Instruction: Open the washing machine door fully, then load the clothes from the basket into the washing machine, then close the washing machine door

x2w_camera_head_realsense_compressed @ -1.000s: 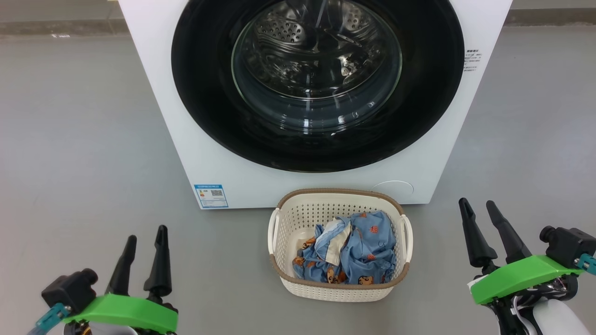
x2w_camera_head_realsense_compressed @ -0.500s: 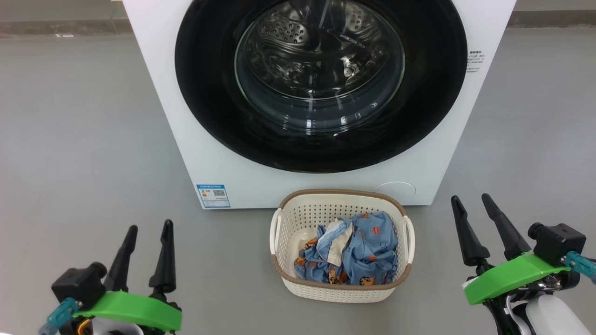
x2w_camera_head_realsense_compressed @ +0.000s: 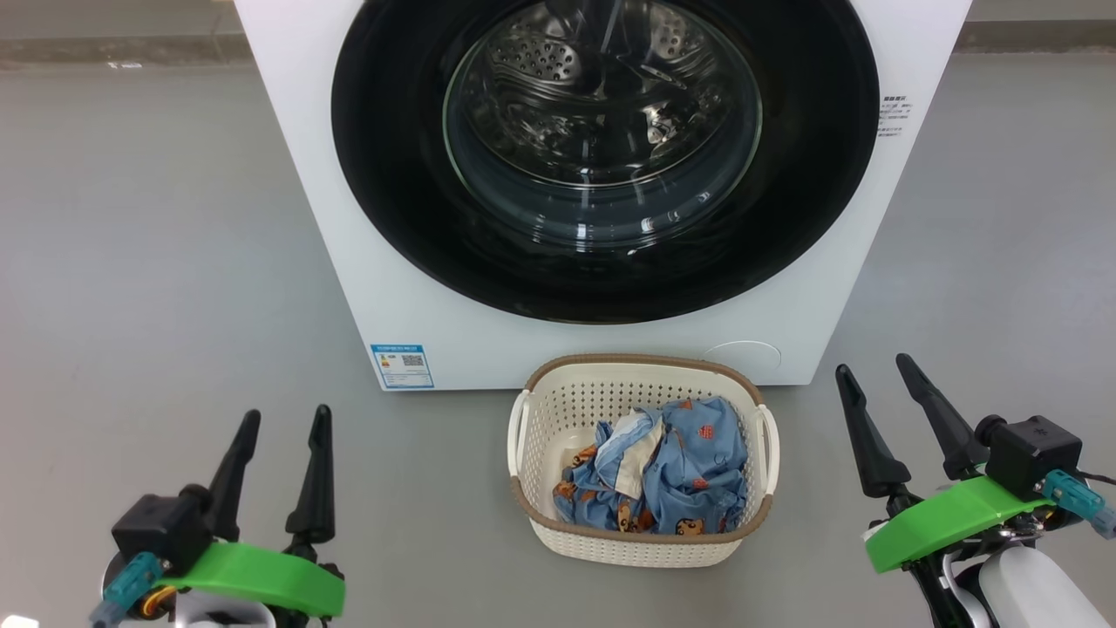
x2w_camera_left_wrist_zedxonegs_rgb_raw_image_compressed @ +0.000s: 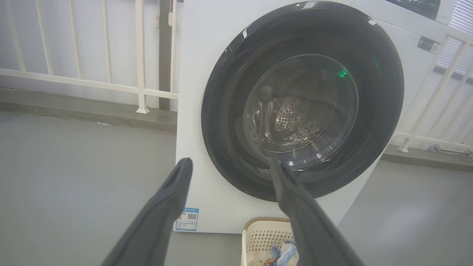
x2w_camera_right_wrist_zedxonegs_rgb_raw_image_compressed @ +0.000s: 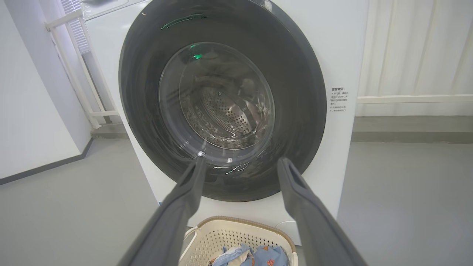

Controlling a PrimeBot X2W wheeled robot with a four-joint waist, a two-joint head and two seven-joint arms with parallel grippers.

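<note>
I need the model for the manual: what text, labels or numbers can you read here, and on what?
No text can be read.
Blue label, washer's lower front: code square and print, too small.
Grey print block, washer front beside the door: too small.
Dark badge, washer's upper front: blurred.

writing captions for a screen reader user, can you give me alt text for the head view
A white washer, its round black door shut, stands on a grey floor with a cream basket of blue clothes just in front. The robot's left hand and right hand, both open and empty, sit at the lower corners.
</note>
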